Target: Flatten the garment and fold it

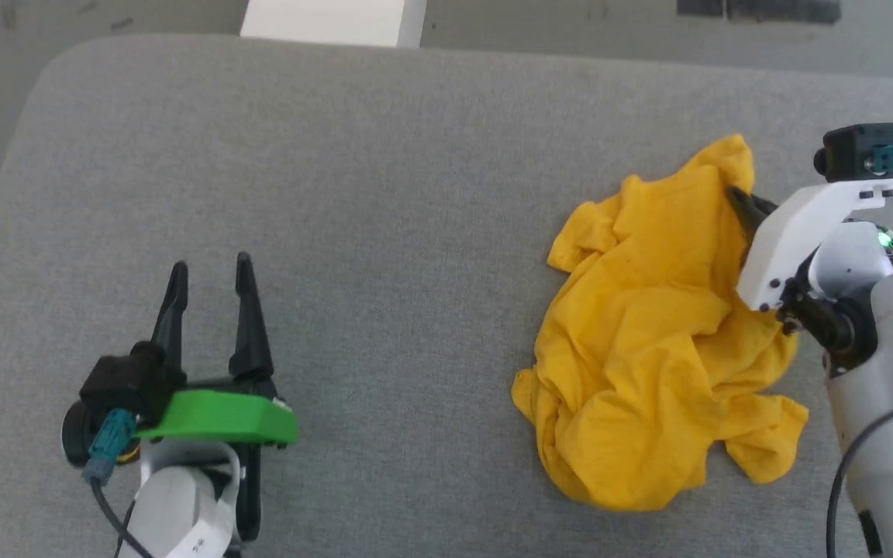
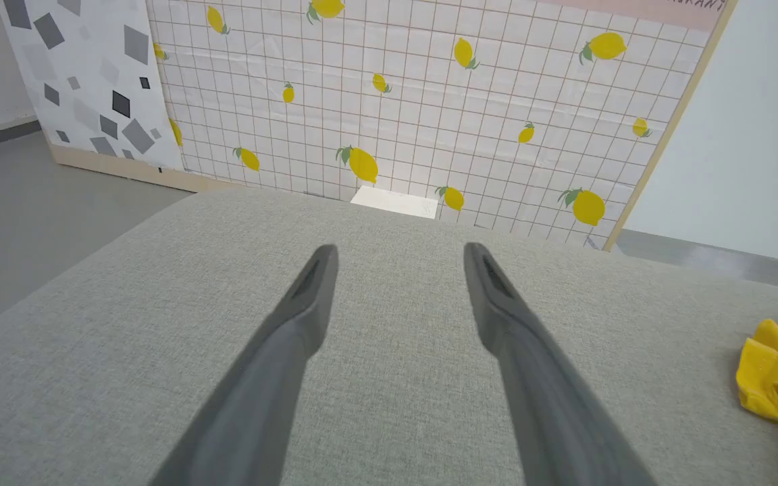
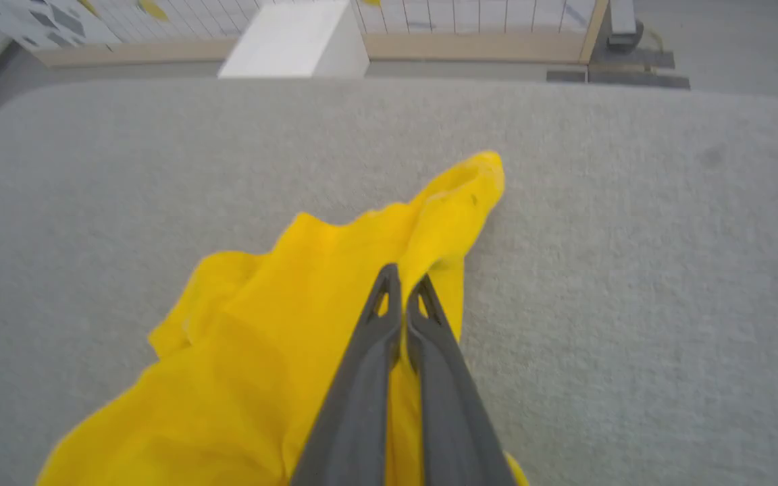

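Yellow garment (image 1: pixel 648 349) lies crumpled, lengthwise near-to-far, peak pointing away.

The right pincer (image 3: pixel 401 289) has its two dark fingers pressed together on a fold of the crumpled yellow garment (image 3: pixel 261 351), which lies on the grey surface (image 3: pixel 632 270); a white block (image 3: pixel 294 40) stands beyond the far edge
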